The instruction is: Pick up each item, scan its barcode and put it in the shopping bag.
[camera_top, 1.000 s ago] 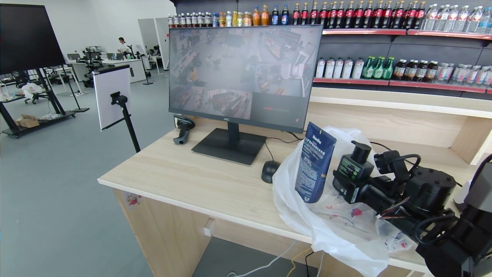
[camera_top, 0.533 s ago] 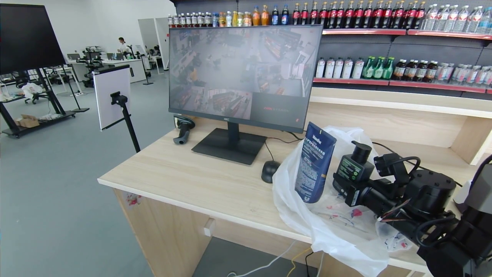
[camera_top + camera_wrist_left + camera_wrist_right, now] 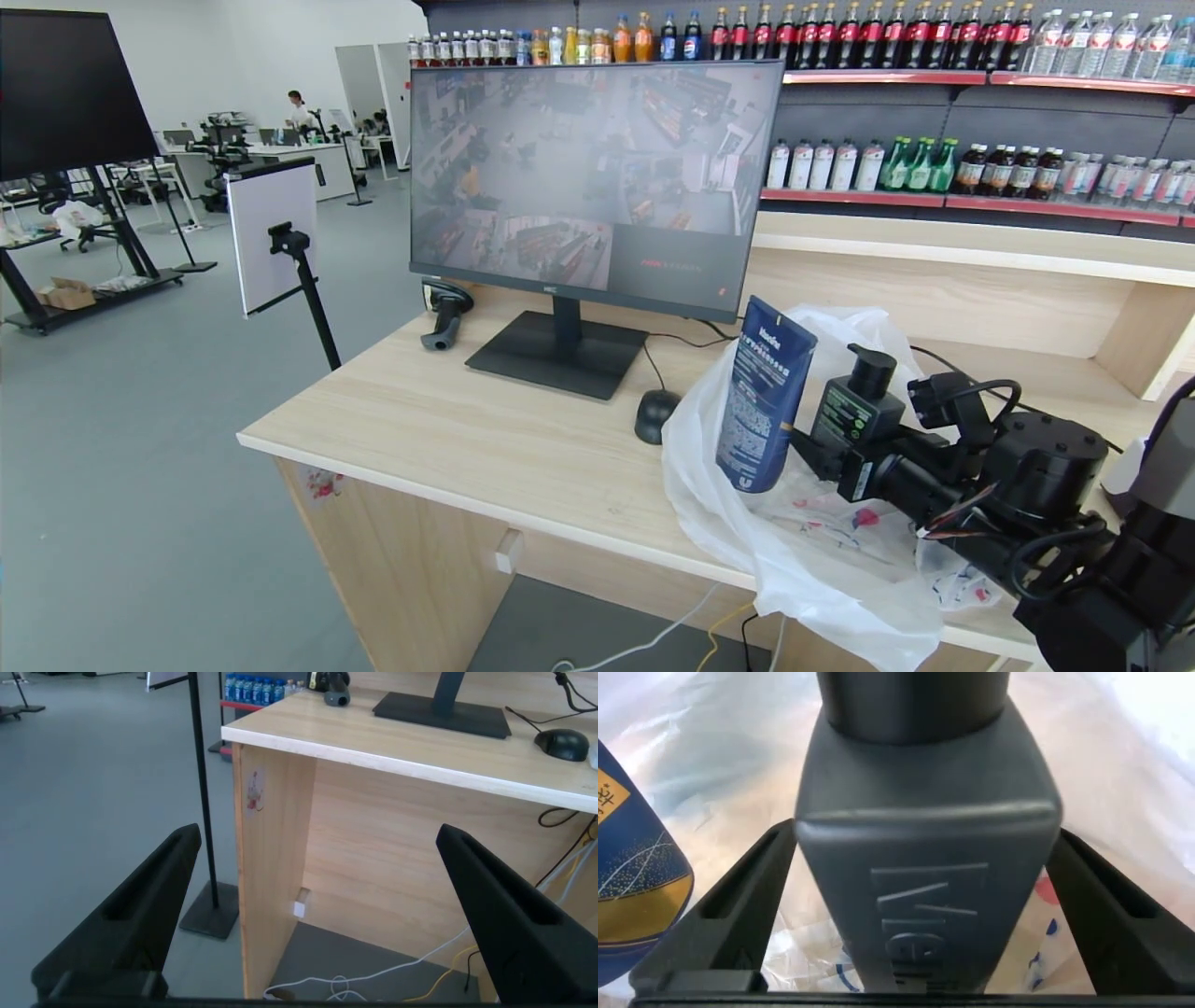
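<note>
Wooden counter (image 3: 485, 439) is carrying monitor (image 3: 588, 177), w/ white shopping bag (image 3: 709, 495) lying open at its rt end. Blue tube (image 3: 764, 397) is standing upright in bag. R gripper (image 3: 924, 833) is open around dark bottle (image 3: 854, 401) over bag, just beside tube. L gripper (image 3: 318, 833) is hanging low beside counter, fingers spread wide, nothing btwn.

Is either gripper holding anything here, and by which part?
Neither: the right gripper is open around the dark grey bottle; the left gripper is open, empty.
</note>
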